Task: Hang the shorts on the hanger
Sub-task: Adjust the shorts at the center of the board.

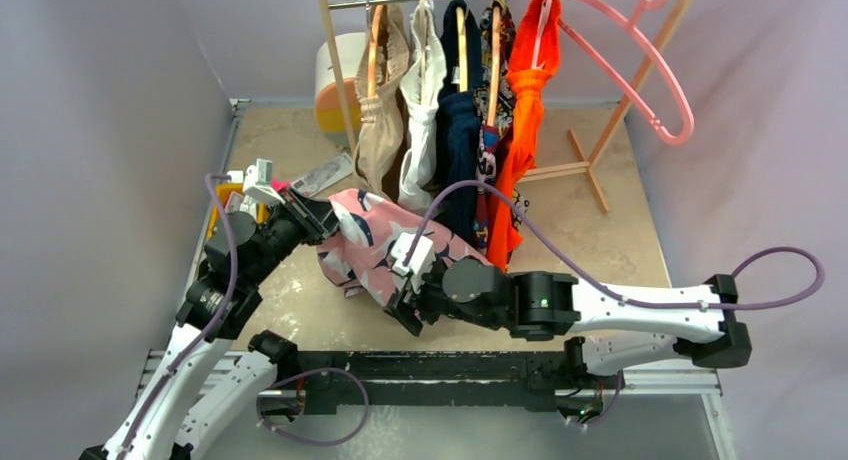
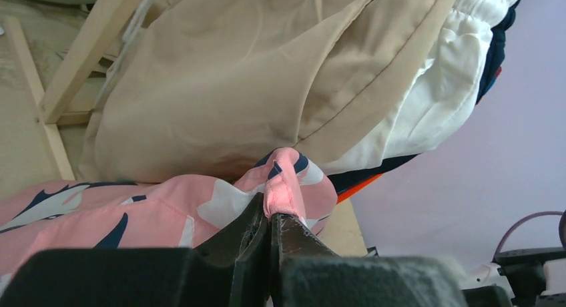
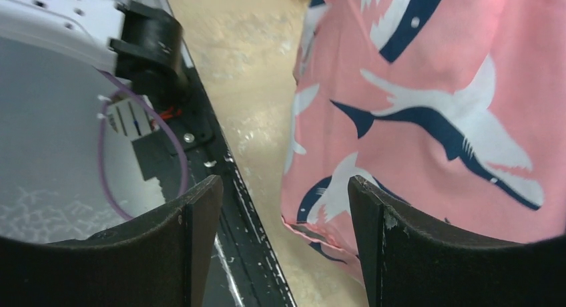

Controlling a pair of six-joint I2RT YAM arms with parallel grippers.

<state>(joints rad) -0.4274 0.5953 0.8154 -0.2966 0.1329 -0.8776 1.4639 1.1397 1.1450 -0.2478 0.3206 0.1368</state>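
From the top external view, the shorts [image 1: 372, 242] sit left of the counter's [image 1: 600, 230] centre, nearer its near edge than its far one. They are bunched, with their long axis running from far-left to near-right. The left gripper [image 1: 322, 216] meets their far-left end and the right gripper [image 1: 405, 310] sits at their near-right end. The hanger [image 1: 676, 140] hangs tilted from the clothes rack [image 1: 338, 70] above the far right corner, well apart from the shorts and beyond the orange garment [image 1: 525, 90]. Any carry would therefore have to go far and right, and the right arm's base looks the nearer one to it. In the left wrist view, the left gripper [image 2: 270, 217] has its jaws pressed together on a raised fold of the shorts [image 2: 133, 213]. The fold pokes out above the tips while the rest of the cloth spreads leftward. A beige garment [image 2: 233, 73] and a white garment [image 2: 454, 73] hang close behind it. In the right wrist view, the right gripper [image 3: 284, 253] has its jaws wide apart and holds nothing. The shorts [image 3: 454, 100] lie up and to the right of the gap. Only their lower hem reaches in beside the right-hand finger, and I cannot tell whether it touches. Bare counter [image 3: 247, 87] and the black rail at its near edge show through the rest of the gap.
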